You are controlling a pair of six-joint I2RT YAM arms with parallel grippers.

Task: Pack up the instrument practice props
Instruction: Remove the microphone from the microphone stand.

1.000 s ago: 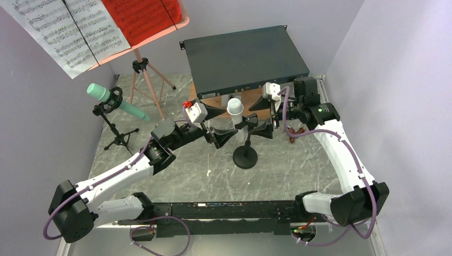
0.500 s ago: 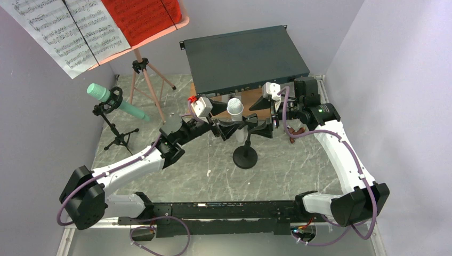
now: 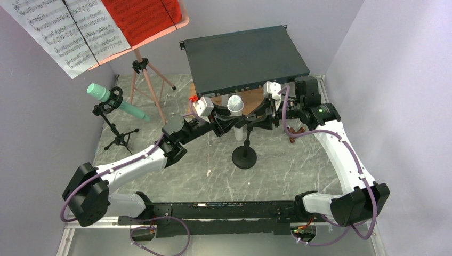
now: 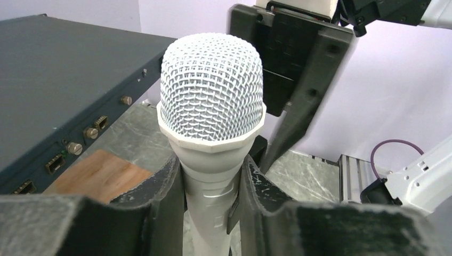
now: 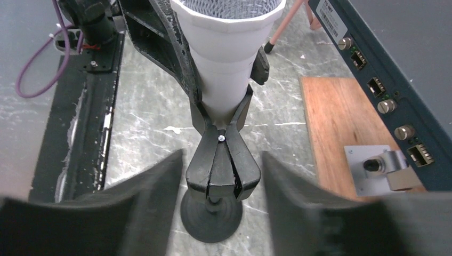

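A white microphone (image 3: 235, 104) (image 4: 211, 106) stands in the black clip (image 5: 221, 160) of a small round-based mic stand (image 3: 244, 158) (image 5: 210, 216) at the table's middle. My left gripper (image 3: 226, 121) (image 4: 210, 178) is shut on the microphone's body just under the mesh head, and both fingers (image 4: 160, 197) press it. From the other side, my right gripper (image 3: 257, 121) (image 5: 223, 157) is open around the clip's handles, with a gap on each side. The salmon-pink music stand (image 3: 144, 66) holds white sheet music (image 3: 69, 29) and a red page (image 3: 141, 16) at the back left.
A mint microphone (image 3: 114, 101) sits on a small black tripod stand (image 3: 120, 136) by the left wall. The dark grey rack box (image 3: 245, 56) rests tilted on a wooden board (image 3: 250, 98) (image 5: 333, 128) just behind the grippers. Walls close in left and right.
My left arm moved right to the white microphone and its jaws closed on it. My right gripper's jaws narrowed around the clip without shifting place.
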